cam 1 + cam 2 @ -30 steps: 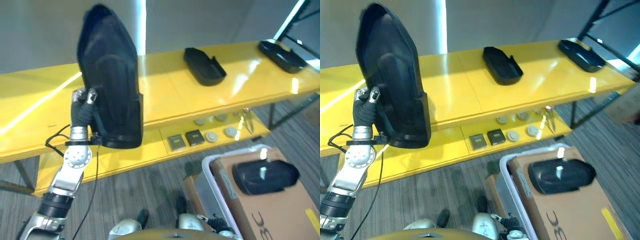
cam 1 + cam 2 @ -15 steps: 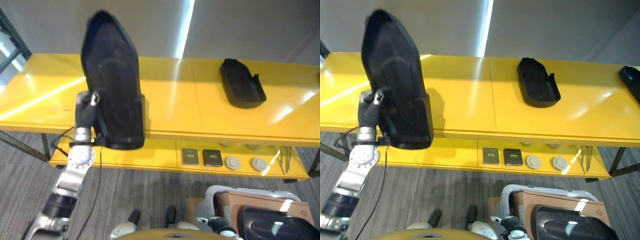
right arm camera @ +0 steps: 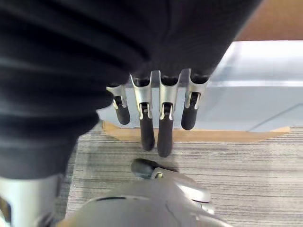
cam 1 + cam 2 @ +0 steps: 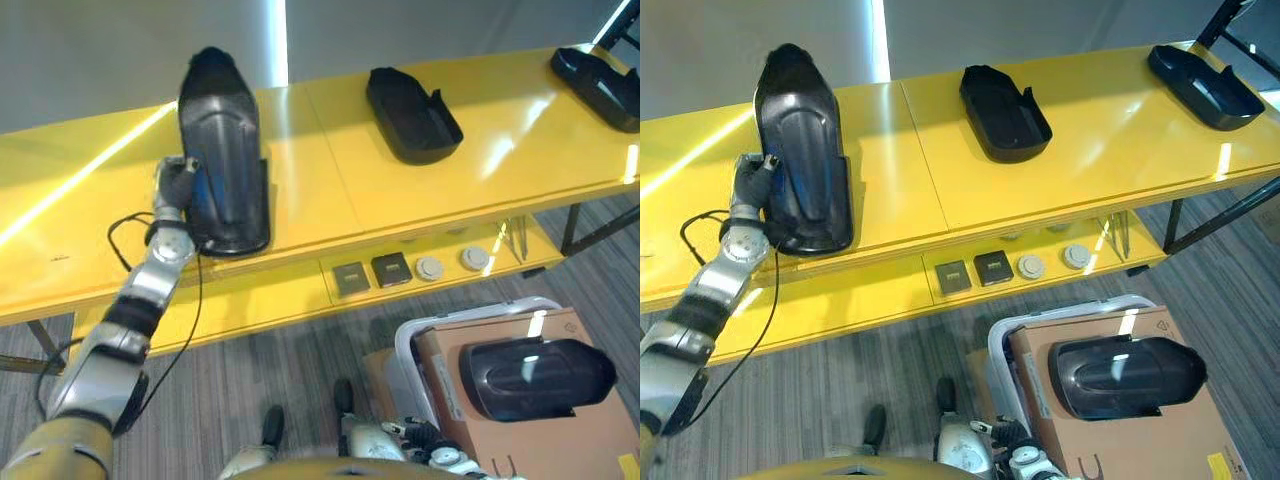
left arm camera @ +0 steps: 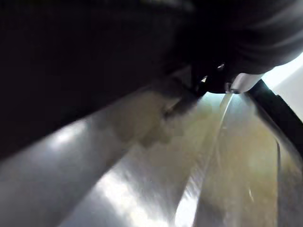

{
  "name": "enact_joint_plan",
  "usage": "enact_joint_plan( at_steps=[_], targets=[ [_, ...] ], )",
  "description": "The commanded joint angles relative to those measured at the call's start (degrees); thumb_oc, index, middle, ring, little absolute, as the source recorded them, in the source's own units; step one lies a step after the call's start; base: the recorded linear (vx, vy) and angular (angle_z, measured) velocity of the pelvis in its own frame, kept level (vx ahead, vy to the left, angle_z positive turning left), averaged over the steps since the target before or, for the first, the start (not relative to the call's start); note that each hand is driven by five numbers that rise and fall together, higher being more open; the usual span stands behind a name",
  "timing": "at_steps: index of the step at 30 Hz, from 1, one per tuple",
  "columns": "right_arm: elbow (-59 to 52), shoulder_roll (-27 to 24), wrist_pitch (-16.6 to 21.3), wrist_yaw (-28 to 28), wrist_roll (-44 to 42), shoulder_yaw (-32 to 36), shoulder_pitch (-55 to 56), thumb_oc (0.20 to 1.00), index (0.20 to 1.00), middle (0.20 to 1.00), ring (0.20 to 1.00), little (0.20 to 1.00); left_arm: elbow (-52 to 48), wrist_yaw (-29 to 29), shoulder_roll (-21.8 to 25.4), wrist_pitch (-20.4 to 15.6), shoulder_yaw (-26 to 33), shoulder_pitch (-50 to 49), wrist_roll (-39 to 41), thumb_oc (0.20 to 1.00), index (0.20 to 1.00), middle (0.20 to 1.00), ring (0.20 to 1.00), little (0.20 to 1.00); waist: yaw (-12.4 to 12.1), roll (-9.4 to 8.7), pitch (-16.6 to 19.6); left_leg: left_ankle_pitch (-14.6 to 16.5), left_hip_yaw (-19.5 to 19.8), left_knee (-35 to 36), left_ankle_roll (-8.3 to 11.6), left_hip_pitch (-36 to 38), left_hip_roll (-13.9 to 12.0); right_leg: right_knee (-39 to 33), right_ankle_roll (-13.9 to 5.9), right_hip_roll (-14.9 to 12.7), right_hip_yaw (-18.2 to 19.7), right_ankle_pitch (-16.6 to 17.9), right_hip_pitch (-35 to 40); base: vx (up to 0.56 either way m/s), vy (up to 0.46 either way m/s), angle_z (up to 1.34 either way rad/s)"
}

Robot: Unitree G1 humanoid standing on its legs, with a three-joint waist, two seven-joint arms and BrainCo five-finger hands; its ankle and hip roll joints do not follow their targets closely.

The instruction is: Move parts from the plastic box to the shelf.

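At six o'clock the right hand (image 3: 156, 118) is hanging idle, fingers straight. At ten o'clock the left hand (image 4: 176, 183) is gripping the black part (image 4: 222, 160), standing it on the yellow shelf (image 4: 310, 190). Next, probably: release, return to the plastic box (image 4: 412, 350).

Two eye views from the head, looking down from high up, side by side. Shared by both: the long yellow shelf (image 4: 400, 190) toward 12 o'clock, three black parts on it, and the plastic box (image 4: 1002, 345) at about 4 o'clock. Left wrist view: pressed very close against a dark part (image 5: 85, 56) and the shelf top. Right wrist view: close along the right hand (image 3: 156, 118), straight fingers pointing down at grey floor (image 3: 265, 170).
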State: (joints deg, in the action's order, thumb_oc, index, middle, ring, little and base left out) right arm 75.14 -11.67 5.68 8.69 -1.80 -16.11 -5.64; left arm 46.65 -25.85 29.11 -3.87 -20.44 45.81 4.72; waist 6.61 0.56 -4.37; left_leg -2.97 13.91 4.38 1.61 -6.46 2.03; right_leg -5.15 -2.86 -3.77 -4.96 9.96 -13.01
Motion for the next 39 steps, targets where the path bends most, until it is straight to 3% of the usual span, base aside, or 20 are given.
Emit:
enact_joint_plan(
  at_steps=[1, 14, 15, 16, 17, 27, 32, 34, 39],
  targets=[
    [0.6, -0.4, -1.7, 1.0, 0.2, -2.2, -0.6, 1.0, 1.0, 1.0, 1.0, 1.0, -0.1, -1.5, 2.7, -0.8, 2.3, 8.5, 1.7, 0.2, 0.2, 0.2, 0.2, 0.2, -0.9, -0.74, -2.9, 2.0, -2.1, 0.6, 2.72, -0.1, -2.3, 0.1, -6.39, -3.3, 1.3, -6.3, 5.5, 0.01, 0.004, -0.16],
    [0.8, 0.1, -1.9, 0.1, -1.2, -4.5, -3.8, 1.0, 1.0, 1.0, 1.0, 1.0, 11.2, -0.6, 2.8, 2.1, -1.1, 15.6, 2.0, 0.209, 0.209, 0.209, 0.209, 0.209, -0.8, -1.28, -6.6, 1.1, -3.1, 0.6, 2.89, -1.5, -2.9, 0.1, -6.41, -2.8, 2.2, -5.6, 3.4, 0.0, -0.005, -0.04],
    [0.8, 0.1, -1.8, 0.0, -1.4, -4.6, -3.9, 1.0, 1.0, 1.0, 1.0, 1.0, 12.7, -0.5, 3.3, 2.2, -1.5, 16.1, 1.6, 0.555, 0.555, 0.555, 0.555, 0.555, -0.8, -1.28, -6.7, 1.0, -3.1, 0.6, 2.89, -1.6, -3.0, 0.1, -6.4, -2.7, 2.3, -5.6, 3.3, 0.0, 0.0, 0.0],
    [0.7, 0.2, -1.8, -0.1, -1.4, -4.8, -4.0, 1.0, 1.0, 1.0, 1.0, 1.0, 13.4, -0.7, 3.6, 2.3, -1.7, 16.8, 1.5, 0.555, 0.555, 0.555, 0.555, 0.555, -0.7, -1.3, -6.8, 1.0, -3.1, 0.6, 2.87, -1.7, -2.9, 0.1, -6.37, -2.7, 2.4, -5.6, 3.2, 0.0, 0.0, 0.0],
    [0.7, 0.2, -1.8, -0.1, -1.4, -4.8, -4.0, 1.0, 1.0, 1.0, 1.0, 1.0, 13.5, -0.7, 3.6, 2.2, -1.7, 16.8, 1.5, 1.0, 1.0, 1.0, 1.0, 1.0, -0.8, -1.32, -6.8, 1.0, -3.1, 0.6, 2.87, -1.7, -2.9, 0.1, -6.37, -2.7, 2.4, -5.6, 3.2, 0.0, -0.008, -0.04],
    [0.7, 0.2, -1.4, -0.2, -2.4, -5.4, -4.9, 1.0, 1.0, 1.0, 1.0, 1.0, 16.1, -2.0, 4.8, 3.4, -3.3, 20.1, -0.7, 1.0, 1.0, 1.0, 1.0, 1.0, -0.8, -1.18, -7.6, 0.9, -3.5, 0.6, 2.82, -2.3, -3.1, 0.1, -6.34, -2.6, 2.8, -5.4, 2.6, 0.0, -0.006, -0.05],
    [1.2, 0.3, -1.5, -0.2, -2.7, -5.3, -4.8, 1.0, 1.0, 1.0, 1.0, 1.0, 13.4, -4.0, 3.3, 2.4, -1.4, 20.4, 2.5, 1.0, 1.0, 1.0, 1.0, 1.0, -0.8, -1.21, -7.3, 1.1, -3.4, 0.6, 2.73, -1.8, -3.2, 0.1, -6.34, -2.5, 2.8, -5.7, 3.1, 0.01, -0.001, 0.0],
    [1.2, 0.5, -1.6, 0.1, -2.7, -4.7, -4.6, 1.0, 1.0, 1.0, 1.0, 1.0, 3.3, -6.4, 2.1, 0.1, 1.7, 18.4, 5.1, 1.0, 1.0, 1.0, 1.0, 1.0, -1.0, -1.23, -6.7, 1.5, -3.1, 0.6, 2.75, -1.1, -3.1, 0.1, -6.24, -2.5, 2.6, -6.3, 4.0, 0.05, -0.004, 0.02],
    [1.4, -0.1, -2.4, 0.1, -2.1, -2.7, -3.8, 1.0, 1.0, 1.0, 1.0, 1.0, -18.1, -5.9, 0.7, -6.0, 7.6, 11.0, 10.2, 1.0, 1.0, 1.0, 1.0, 1.0, -1.9, -1.26, -4.4, 2.8, -2.6, 0.6, 2.89, 1.2, -3.6, 0.1, -6.0, -2.5, 1.8, -7.5, 6.7, 0.07, -0.004, 0.06]
  ],
)
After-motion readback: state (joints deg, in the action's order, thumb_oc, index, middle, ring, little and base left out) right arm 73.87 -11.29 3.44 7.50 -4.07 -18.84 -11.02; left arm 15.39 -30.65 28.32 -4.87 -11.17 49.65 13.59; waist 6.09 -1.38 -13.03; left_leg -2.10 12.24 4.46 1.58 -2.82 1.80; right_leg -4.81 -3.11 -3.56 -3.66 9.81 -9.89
